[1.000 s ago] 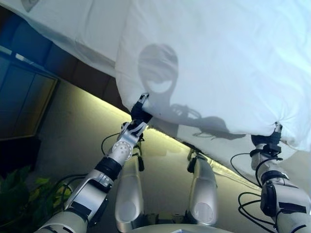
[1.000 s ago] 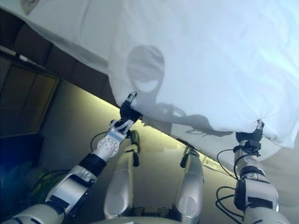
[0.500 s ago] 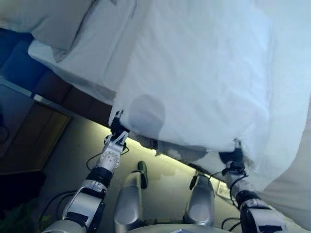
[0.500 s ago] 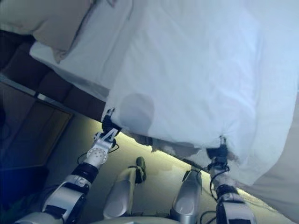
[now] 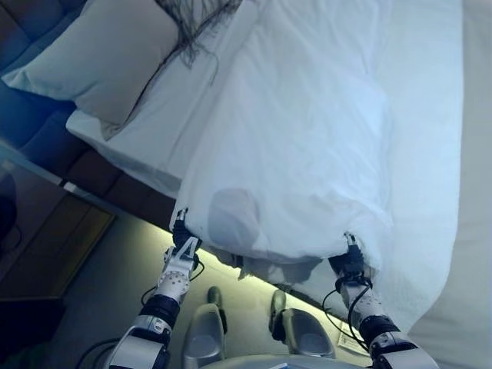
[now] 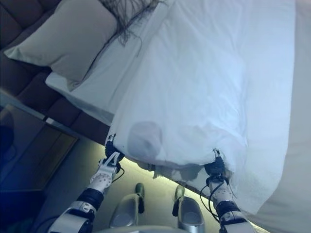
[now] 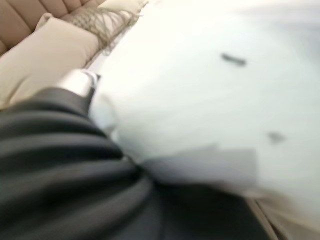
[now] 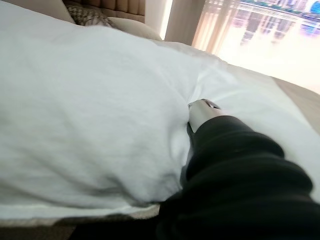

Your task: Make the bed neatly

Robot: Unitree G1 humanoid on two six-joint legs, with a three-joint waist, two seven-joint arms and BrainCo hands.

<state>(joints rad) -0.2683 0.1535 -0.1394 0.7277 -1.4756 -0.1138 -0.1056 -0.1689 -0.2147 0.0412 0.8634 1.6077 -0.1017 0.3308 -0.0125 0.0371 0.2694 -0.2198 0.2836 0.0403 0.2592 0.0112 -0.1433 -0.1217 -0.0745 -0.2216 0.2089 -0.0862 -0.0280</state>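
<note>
Both hands grip the near edge of the white duvet, one at each corner.

The duvet spreads away from the hands over the bed; the left hand is curled on its near left corner, the right hand is bunched into the near right corner, fingers wrapped in cloth. Beyond the left hand lies a beige pillow with a fringed throw just past it; a dark nightstand sits outside that hand.
</note>
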